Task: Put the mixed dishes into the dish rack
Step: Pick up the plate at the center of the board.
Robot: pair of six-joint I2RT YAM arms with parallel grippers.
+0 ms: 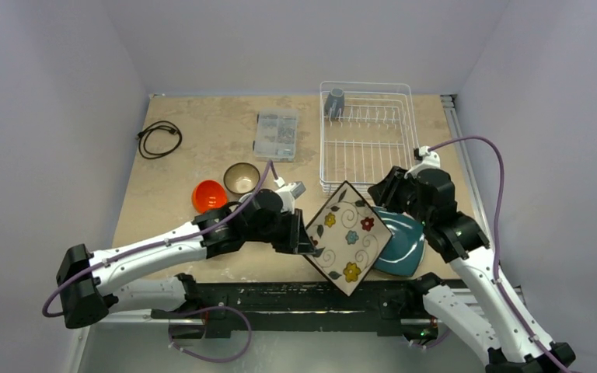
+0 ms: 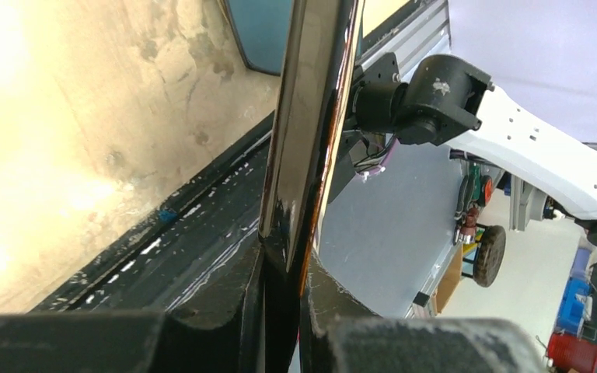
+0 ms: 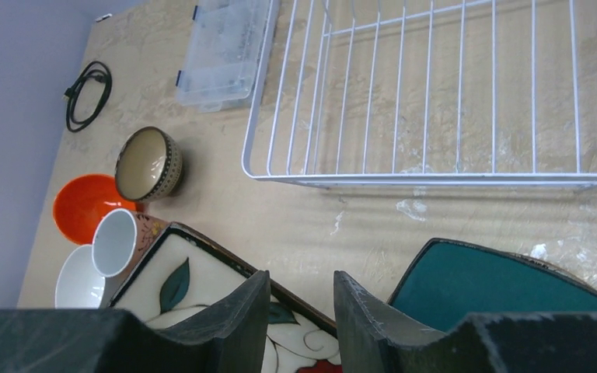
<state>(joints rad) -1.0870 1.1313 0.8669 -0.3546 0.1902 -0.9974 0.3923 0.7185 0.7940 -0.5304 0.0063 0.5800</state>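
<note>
We grip floral plate (image 1: 347,237) by its edge in nearly shut left claw (image 1: 308,245); right claw (image 1: 376,190) half-open, empty. Best keep it upright when slotting into dish rack (image 1: 365,140).

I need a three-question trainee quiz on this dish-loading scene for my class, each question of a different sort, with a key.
1. True or false: the right gripper holds a dish.
2. The left gripper is shut on: A the square cream floral plate; B the round orange bowl; C the square dark teal plate.
3. Which dish already sits in the white wire dish rack?
Key: 1 false; 2 A; 3 the grey-blue mug.
</note>
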